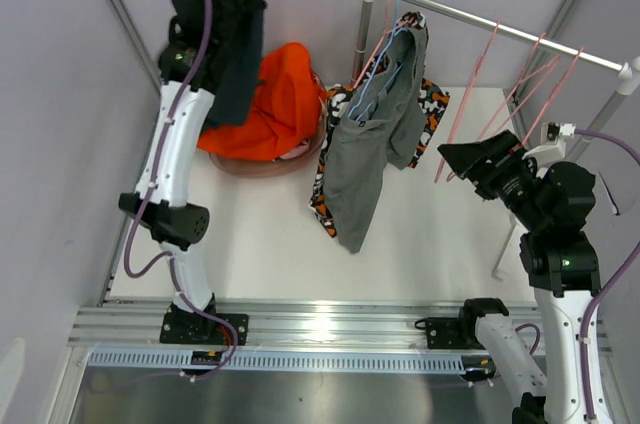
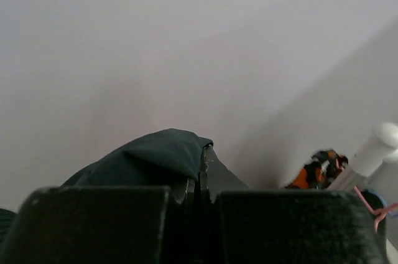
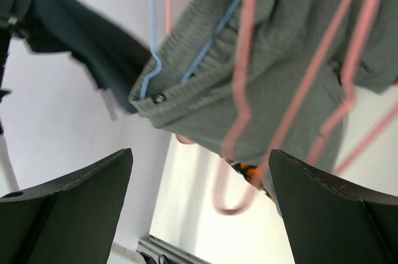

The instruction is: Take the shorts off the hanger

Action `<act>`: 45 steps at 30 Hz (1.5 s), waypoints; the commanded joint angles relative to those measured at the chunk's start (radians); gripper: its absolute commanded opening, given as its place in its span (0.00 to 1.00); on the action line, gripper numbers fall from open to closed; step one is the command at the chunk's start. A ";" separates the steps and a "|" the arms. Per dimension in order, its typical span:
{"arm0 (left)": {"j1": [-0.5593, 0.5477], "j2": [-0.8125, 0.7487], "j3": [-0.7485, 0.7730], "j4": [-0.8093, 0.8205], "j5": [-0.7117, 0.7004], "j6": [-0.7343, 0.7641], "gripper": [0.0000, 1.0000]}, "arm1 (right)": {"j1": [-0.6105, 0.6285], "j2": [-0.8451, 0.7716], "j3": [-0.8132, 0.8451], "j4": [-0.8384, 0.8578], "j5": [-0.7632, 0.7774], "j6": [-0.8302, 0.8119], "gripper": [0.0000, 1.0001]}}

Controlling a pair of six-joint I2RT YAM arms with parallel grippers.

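Plainly, the clothes rail [image 1: 500, 29] carries what is left to do: the grey shorts [image 1: 372, 159] on a blue hanger [image 3: 151, 58], with the blotch-patterned shorts [image 1: 432, 104] behind them, neither slipped off yet. The charcoal shorts [image 1: 238, 64] dangle high at the far left, pinched tight in the left gripper [image 2: 200, 180] (raised, it seems, to drop them over the pink basket [image 1: 262, 168] where the orange shorts [image 1: 275, 104] lie heaped). The right gripper [image 3: 200, 155], fingers spread wide and holding nothing, faces the grey pair, though empty pink hangers [image 3: 244, 71] dangle between and could snag its approach.
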State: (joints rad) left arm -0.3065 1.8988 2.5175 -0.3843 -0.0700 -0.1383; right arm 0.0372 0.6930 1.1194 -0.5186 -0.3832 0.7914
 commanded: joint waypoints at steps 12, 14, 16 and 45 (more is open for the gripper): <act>0.032 -0.147 -0.677 0.158 -0.115 -0.121 0.99 | 0.000 0.023 -0.037 0.104 -0.095 -0.009 0.99; 0.035 -0.185 -0.690 0.116 -0.175 -0.121 0.99 | 0.004 0.040 -0.020 0.147 -0.118 0.006 0.99; 0.035 -0.246 -0.761 0.126 -0.203 -0.124 0.99 | 0.009 0.066 0.013 0.192 -0.135 0.023 0.99; -0.066 -1.259 -1.743 -0.094 -0.200 -0.176 0.98 | 0.374 0.804 0.450 0.500 0.244 -0.106 0.91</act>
State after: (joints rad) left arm -0.3649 0.6834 0.8028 -0.4648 -0.2405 -0.3092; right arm 0.4015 1.5013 1.5002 -0.1051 -0.1947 0.7124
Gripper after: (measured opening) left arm 0.985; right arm 0.931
